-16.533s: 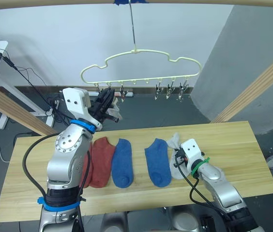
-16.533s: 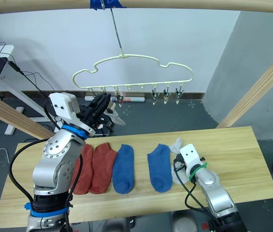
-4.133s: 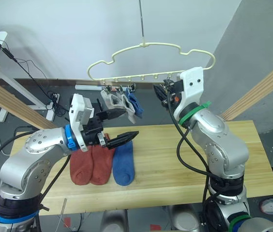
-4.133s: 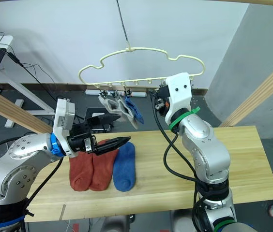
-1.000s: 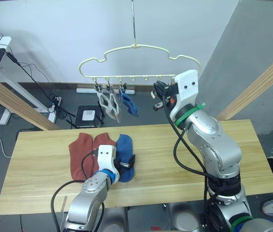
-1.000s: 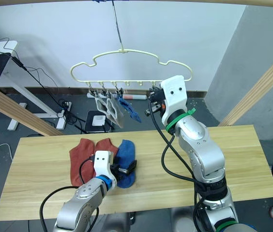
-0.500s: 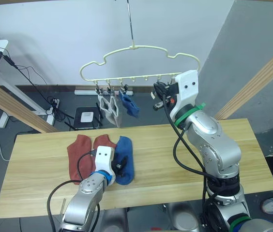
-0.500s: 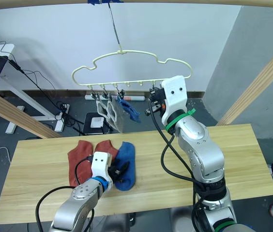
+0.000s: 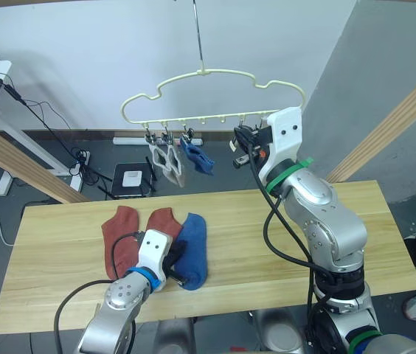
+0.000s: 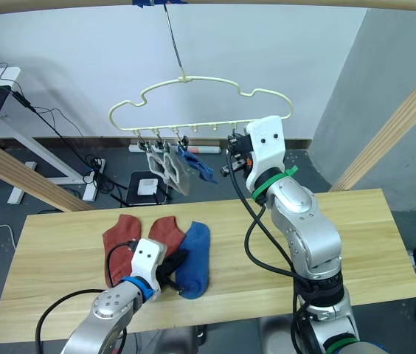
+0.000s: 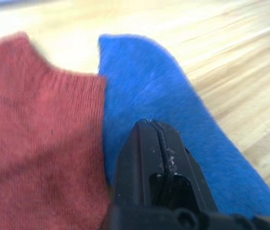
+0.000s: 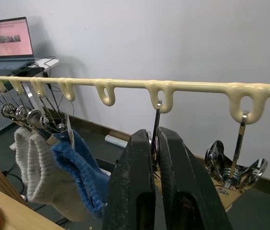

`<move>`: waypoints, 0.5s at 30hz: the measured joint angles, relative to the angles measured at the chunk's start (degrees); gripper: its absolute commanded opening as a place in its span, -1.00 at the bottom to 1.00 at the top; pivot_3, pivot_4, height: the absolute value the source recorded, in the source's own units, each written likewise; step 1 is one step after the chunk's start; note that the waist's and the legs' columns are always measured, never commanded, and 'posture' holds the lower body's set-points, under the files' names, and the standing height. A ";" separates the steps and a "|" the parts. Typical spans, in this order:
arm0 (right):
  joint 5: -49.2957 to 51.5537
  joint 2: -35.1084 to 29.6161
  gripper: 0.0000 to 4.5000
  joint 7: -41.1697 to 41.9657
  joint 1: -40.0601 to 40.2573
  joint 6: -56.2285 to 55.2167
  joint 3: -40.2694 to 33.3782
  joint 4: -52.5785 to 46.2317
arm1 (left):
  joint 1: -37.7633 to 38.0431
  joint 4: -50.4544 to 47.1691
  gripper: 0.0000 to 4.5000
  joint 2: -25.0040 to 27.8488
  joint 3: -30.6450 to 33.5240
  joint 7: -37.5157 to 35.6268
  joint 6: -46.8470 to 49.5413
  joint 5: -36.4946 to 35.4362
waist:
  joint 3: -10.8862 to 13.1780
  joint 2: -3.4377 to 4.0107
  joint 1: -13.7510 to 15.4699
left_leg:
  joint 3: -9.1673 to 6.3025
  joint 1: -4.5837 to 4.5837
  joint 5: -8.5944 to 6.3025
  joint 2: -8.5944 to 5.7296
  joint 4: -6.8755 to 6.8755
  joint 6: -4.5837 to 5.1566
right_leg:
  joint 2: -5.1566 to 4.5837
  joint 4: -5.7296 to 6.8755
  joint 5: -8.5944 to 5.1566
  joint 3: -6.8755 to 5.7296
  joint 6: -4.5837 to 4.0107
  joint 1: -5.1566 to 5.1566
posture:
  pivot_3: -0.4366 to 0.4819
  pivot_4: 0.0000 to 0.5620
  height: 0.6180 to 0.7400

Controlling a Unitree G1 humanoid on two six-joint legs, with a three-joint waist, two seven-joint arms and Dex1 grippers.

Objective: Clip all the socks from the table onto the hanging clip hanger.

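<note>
The cream clip hanger (image 9: 215, 72) hangs above the table's (image 9: 289, 221) far edge. Two grey socks (image 9: 165, 158) and a blue sock (image 9: 198, 158) dangle from its left clips. Two rust-red socks (image 9: 122, 243) (image 9: 162, 223) and another blue sock (image 9: 192, 245) lie side by side on the table. My left gripper (image 9: 177, 264) is low at the left edge of that blue sock (image 11: 144, 81), its fingers shut with no fabric between them. My right gripper (image 12: 153, 132) is raised to the hanger's row of clips and is shut on one metal clip (image 12: 155, 112).
Slanted wooden poles stand at the left (image 9: 16, 162) and at the right (image 9: 392, 125). More empty clips (image 12: 228, 167) hang beside my right gripper. The table's right half is bare wood. A desk with a laptop (image 12: 9, 39) stands behind.
My left gripper has come down from by the hanger to the blue sock on the table, and its fingers are shut. The right arm has risen from the table to the clip.
</note>
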 measured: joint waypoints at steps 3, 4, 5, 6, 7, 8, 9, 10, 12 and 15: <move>-0.01 -0.03 -1.00 0.06 0.00 -0.02 0.00 0.00 | 1.08 0.01 -0.99 1.39 -0.05 -2.07 -6.66 1.01 | 0.00 0.00 0.00 | 0.00 0.00 0.00 0.00 -0.01 0.00 | -0.01 -0.02 0.00 0.00 0.00 0.00 | -0.49 0.04 1.00; -0.01 -0.04 -1.00 0.07 0.00 -0.02 0.01 0.00 | 1.20 0.04 -0.99 1.65 -0.05 -2.36 -8.25 1.35 | 0.00 0.00 0.00 | 0.00 0.00 0.00 0.00 -0.01 0.00 | -0.01 -0.03 0.00 0.00 0.00 0.00 | -0.48 0.04 1.00; -0.01 -0.04 -1.00 0.08 0.01 -0.03 0.01 0.00 | 1.22 0.11 -0.99 1.70 -0.01 -2.69 -9.36 1.49 | 0.00 0.00 0.00 | 0.01 0.00 0.00 0.00 -0.01 0.00 | 0.00 -0.03 0.00 0.00 0.00 0.00 | -0.48 0.04 1.00; -0.02 -0.04 -1.00 0.11 0.01 -0.07 0.02 0.00 | 1.18 0.29 -0.99 1.58 0.09 -2.93 -10.26 1.46 | 0.00 0.00 0.00 | 0.02 0.00 0.00 0.00 -0.01 0.00 | 0.00 -0.03 0.00 0.00 0.00 0.00 | -0.48 0.04 1.00; -0.02 -0.07 -1.00 0.15 0.01 -0.10 0.02 0.00 | 1.12 0.65 -0.99 1.14 0.29 -2.97 -11.07 1.42 | 0.00 0.00 -0.01 | 0.02 0.00 0.00 0.00 0.00 0.00 | 0.00 -0.04 0.00 0.01 0.00 0.00 | -0.49 0.04 1.00; -0.02 -0.10 -1.00 0.17 0.01 -0.12 0.03 0.00 | 0.92 1.08 -0.99 0.47 0.53 -2.41 -10.89 1.45 | 0.00 0.00 -0.01 | 0.02 0.00 0.00 -0.01 -0.01 0.01 | 0.00 -0.04 0.00 0.00 0.00 0.00 | -0.49 0.04 1.00; -0.02 -0.12 -1.00 0.19 0.01 -0.15 0.03 0.00 | 0.62 1.85 -0.99 -0.86 1.21 -1.15 -9.92 1.39 | 0.00 0.00 -0.02 | 0.01 0.00 0.00 -0.01 0.00 0.01 | 0.00 -0.04 0.00 0.00 0.00 0.00 | -0.49 0.04 1.00; -0.03 -0.16 -1.00 0.22 0.02 -0.18 0.05 0.00 | 0.22 2.69 -0.99 -2.59 2.26 0.68 -7.68 1.17 | 0.00 0.00 -0.02 | 0.01 -0.01 0.00 -0.04 0.00 0.01 | 0.01 -0.03 0.00 -0.01 0.00 0.01 | -0.49 0.04 1.00; -0.04 -0.21 -1.00 0.26 0.04 -0.18 0.09 0.00 | -0.02 4.47 -0.99 -4.15 3.91 2.60 -4.93 0.55 | 0.00 0.00 -0.05 | -0.01 -0.01 0.00 -0.14 0.00 0.01 | 0.06 -0.02 0.00 -0.04 0.00 0.00 | -0.49 0.04 1.00; -0.06 -0.46 -1.00 0.27 0.08 -0.18 0.05 0.00 | 0.09 4.92 -0.99 -6.18 6.64 4.49 -2.00 -0.93 | 0.00 0.00 -0.04 | -0.02 -0.01 0.00 -0.10 0.00 0.01 | 0.04 -0.02 0.00 -0.04 0.00 0.00 | -0.50 0.03 1.00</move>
